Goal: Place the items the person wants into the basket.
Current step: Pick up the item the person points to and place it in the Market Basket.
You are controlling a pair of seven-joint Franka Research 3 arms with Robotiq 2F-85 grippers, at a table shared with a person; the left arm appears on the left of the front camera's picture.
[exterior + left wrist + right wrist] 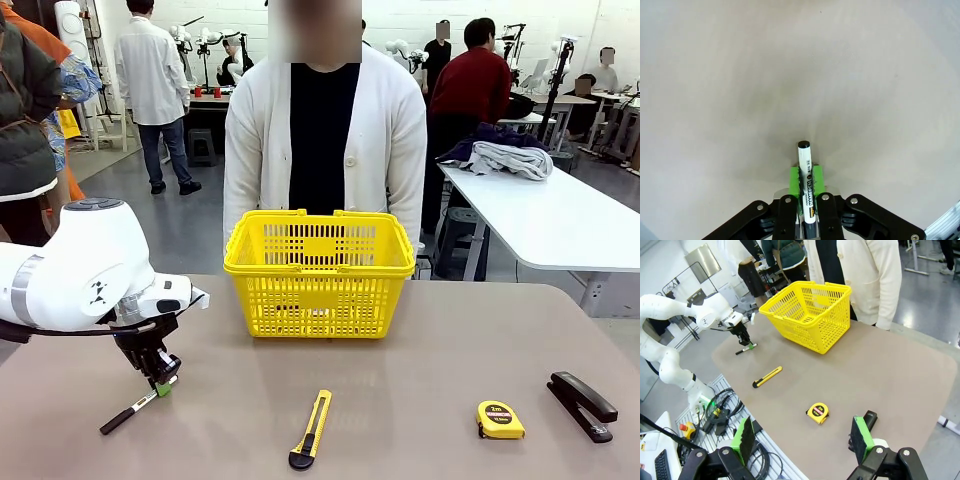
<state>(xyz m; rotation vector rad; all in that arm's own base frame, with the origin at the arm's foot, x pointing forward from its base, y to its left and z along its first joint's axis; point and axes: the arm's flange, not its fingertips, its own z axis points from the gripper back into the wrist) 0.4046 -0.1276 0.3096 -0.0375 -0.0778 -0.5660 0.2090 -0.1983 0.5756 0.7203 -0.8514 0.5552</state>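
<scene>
Tan counter [400, 340] in a busy workshop, yellow basket [318, 265] by the person [320, 130], left gripper [160, 384] clamped on a pen [130, 410], right gripper [802, 437] wide.

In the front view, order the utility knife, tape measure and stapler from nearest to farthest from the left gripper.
From the left gripper:
1. utility knife, front middle
2. tape measure, right of it
3. stapler, far right edge

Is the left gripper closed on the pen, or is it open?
Shut on the pen. In the left wrist view, the left gripper has its green pads pressed against both sides of the barrel.
</scene>
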